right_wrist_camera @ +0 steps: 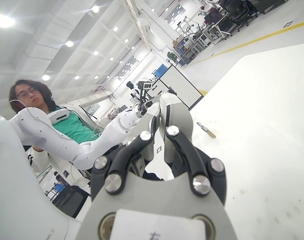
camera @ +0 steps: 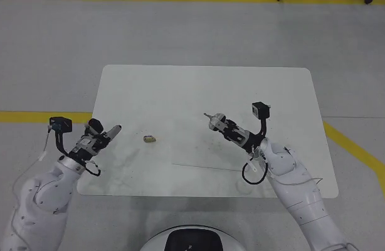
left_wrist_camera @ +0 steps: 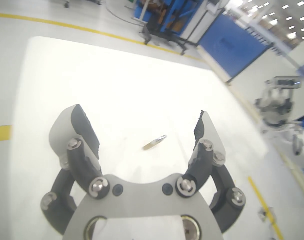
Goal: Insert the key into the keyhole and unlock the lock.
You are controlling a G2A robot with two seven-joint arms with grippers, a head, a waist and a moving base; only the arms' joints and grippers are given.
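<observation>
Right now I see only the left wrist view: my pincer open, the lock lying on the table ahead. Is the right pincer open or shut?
Observer: Shut. The right pincer is closed tight.
Operator: Holding anything?
Observer: From the top view, a thin metal tip, apparently the key, sticks out of it.
Operator: Where does the lock sit relative to both arms?
Observer: The lock lies between the two pincers, touched by neither, and nearer the left pincer.
</observation>
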